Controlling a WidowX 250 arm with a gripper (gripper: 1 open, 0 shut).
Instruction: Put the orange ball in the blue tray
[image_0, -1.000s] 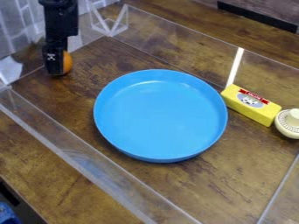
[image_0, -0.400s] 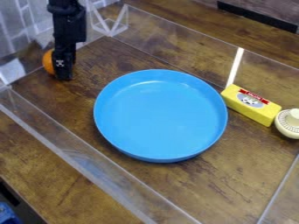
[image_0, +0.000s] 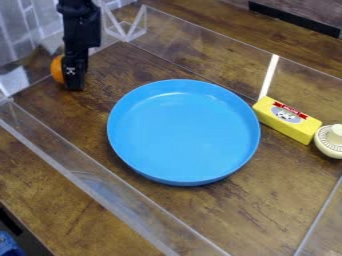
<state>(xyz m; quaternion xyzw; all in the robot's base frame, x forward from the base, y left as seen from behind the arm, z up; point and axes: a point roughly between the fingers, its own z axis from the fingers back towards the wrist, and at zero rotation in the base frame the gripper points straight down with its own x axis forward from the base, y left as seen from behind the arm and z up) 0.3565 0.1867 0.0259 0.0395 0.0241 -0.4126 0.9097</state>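
Note:
The orange ball (image_0: 56, 68) rests on the wooden table at the far left, and only its left part shows. My black gripper (image_0: 72, 76) points straight down at it. The dark fingers (image_0: 74, 70) cover the ball's right side and reach down to the table. The frames do not show whether the jaws are open or closed on the ball. The blue tray (image_0: 183, 130), a large round shallow dish, lies in the middle of the table to the right of the gripper, with nothing in it.
A small yellow box (image_0: 287, 118) with a white stick (image_0: 271, 75) standing behind it sits right of the tray. A round white object (image_0: 331, 140) lies at the right edge. Clear plastic walls (image_0: 80, 180) border the wooden table.
The gripper has shifted slightly right in the picture. The ball now shows at its left side rather than at its lower right. Since 0.4 s ago the gripper and the ball have moved slightly right and up in the picture.

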